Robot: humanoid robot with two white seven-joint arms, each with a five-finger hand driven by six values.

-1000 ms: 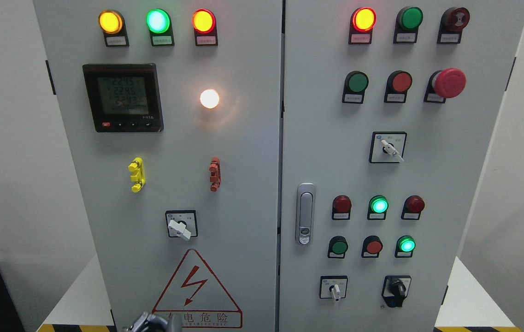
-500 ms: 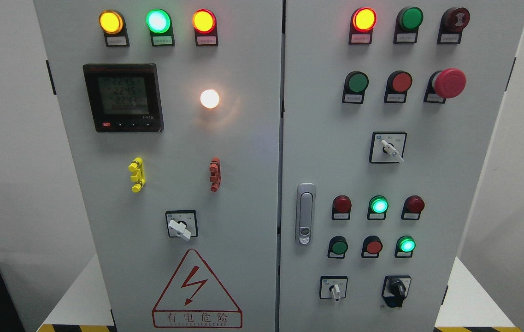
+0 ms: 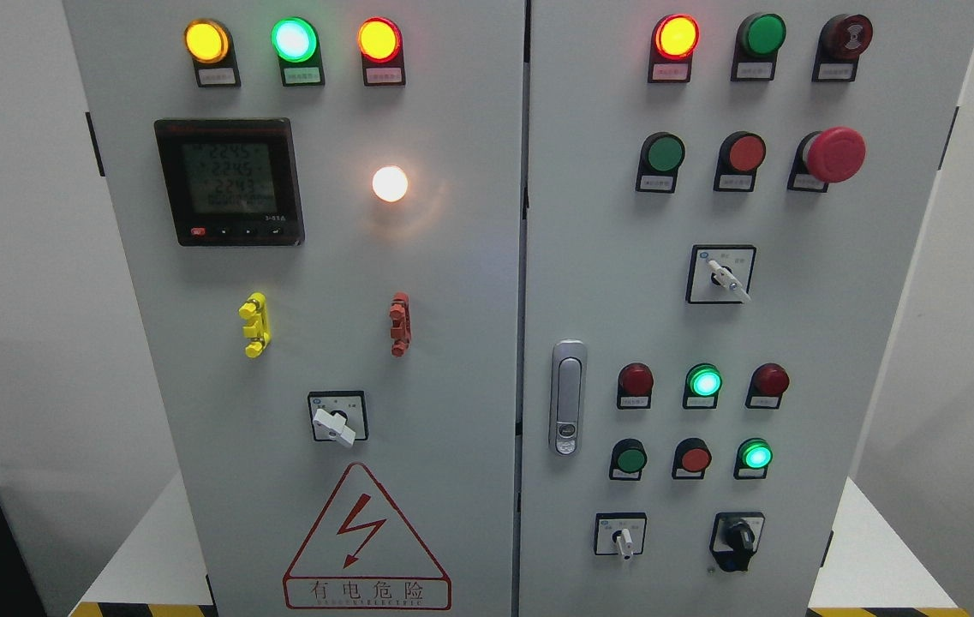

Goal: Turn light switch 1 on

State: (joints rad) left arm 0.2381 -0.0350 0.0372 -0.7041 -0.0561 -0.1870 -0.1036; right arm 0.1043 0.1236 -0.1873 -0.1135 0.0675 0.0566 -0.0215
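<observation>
Head view: four rotary switches (image 3: 337, 420), one lit white lamp (image 3: 390, 183).

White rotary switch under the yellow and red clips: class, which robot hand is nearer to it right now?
Neither can be judged: no left or right hand shows in the head view. The white rotary switch stands untouched.

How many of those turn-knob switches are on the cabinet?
4. One white knob low on the left door; on the right door, one mid-height and two along the bottom: white and black. None seems hidden.
</observation>
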